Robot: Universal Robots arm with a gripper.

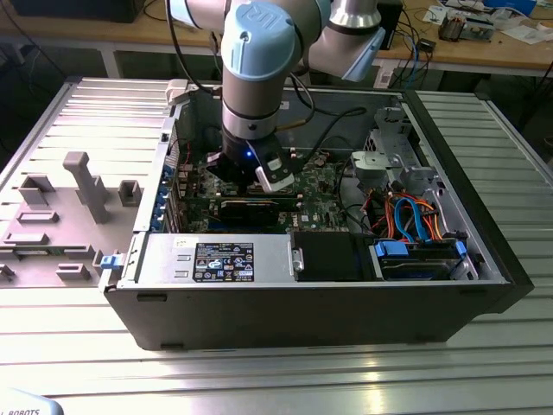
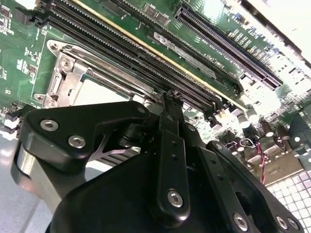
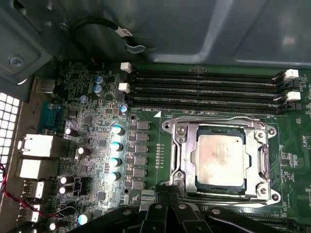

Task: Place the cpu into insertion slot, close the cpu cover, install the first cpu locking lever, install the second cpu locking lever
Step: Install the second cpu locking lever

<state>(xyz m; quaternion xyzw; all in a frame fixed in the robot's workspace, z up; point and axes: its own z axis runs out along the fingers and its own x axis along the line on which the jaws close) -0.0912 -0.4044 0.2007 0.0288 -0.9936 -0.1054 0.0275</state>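
Cpu in covered slot, just beside gripper

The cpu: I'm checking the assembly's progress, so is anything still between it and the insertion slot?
Nothing visible. In the first wrist view the cpu already lies in the insertion slot, with the cpu cover framing it. The gripper sits at the socket's edge.

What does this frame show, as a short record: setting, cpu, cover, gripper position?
setting: open computer case on a ribbed metal table
cpu: cpu seated in the insertion slot, silver top showing
cover: cpu cover lies down around the chip
gripper: gripper low over the green board, at the socket's edge
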